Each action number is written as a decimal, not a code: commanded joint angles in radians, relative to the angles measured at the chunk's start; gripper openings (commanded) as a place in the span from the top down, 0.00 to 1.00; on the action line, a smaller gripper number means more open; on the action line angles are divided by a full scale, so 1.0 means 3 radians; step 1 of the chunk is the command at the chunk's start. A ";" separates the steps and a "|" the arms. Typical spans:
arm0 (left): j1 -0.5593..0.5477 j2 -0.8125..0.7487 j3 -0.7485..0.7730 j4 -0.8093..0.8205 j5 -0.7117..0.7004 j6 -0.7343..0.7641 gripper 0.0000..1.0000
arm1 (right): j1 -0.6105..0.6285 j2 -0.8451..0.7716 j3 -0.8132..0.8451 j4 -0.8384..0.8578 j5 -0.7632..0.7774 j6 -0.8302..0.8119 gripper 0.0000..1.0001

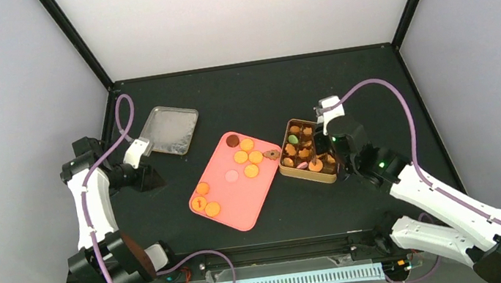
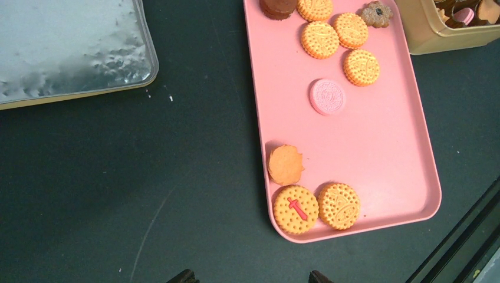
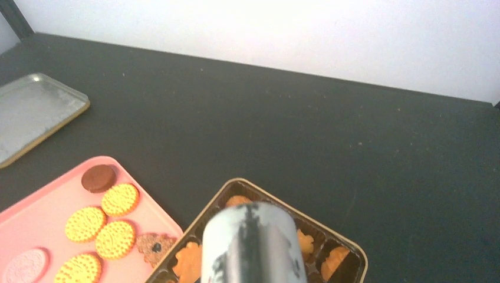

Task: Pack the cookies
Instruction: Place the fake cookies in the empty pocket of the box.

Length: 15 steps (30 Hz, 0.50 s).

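Observation:
Several cookies (image 1: 241, 157) lie on a pink tray (image 1: 237, 195): orange-yellow rounds (image 2: 319, 39), a pink one (image 2: 327, 96), a dark brown one (image 3: 98, 177) and a brown flower shape (image 2: 377, 13). More fill the cups of the gold tin (image 1: 289, 174). My right gripper (image 1: 317, 162) hangs over the tin's near side, part open. A blurred grey shape (image 3: 250, 247) hides the jaws in the right wrist view. My left gripper (image 2: 252, 276) is open and empty, over bare table just off the tray's near corner.
A silver lid (image 1: 168, 129) lies upside down at the back left of the black table. The tin (image 3: 357, 254) stands against the tray's right side. The table's near edge rail (image 2: 466, 247) runs close to the tray's corner.

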<state>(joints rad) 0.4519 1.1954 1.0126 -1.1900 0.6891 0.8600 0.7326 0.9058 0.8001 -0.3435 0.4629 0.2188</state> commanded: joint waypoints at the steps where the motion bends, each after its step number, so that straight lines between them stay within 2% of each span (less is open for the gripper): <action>1: 0.0028 -0.0028 0.0125 -0.0090 0.0106 0.0063 0.50 | -0.0026 -0.0002 -0.0123 0.0104 0.0062 0.0020 0.70; 8: 0.0028 -0.0036 0.0107 -0.0095 0.0106 0.0068 0.49 | -0.0025 0.0091 -0.0185 0.0117 -0.0014 0.0130 0.71; 15: 0.0028 -0.0033 0.0097 -0.0091 0.0079 0.0073 0.50 | -0.0024 -0.0106 -0.0151 0.0153 -0.0099 0.0149 0.77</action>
<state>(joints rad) 0.4519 1.1954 1.0126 -1.1908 0.6891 0.8600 0.7284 0.9195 0.7567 -0.3367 0.4622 0.2283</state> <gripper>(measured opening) 0.505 0.244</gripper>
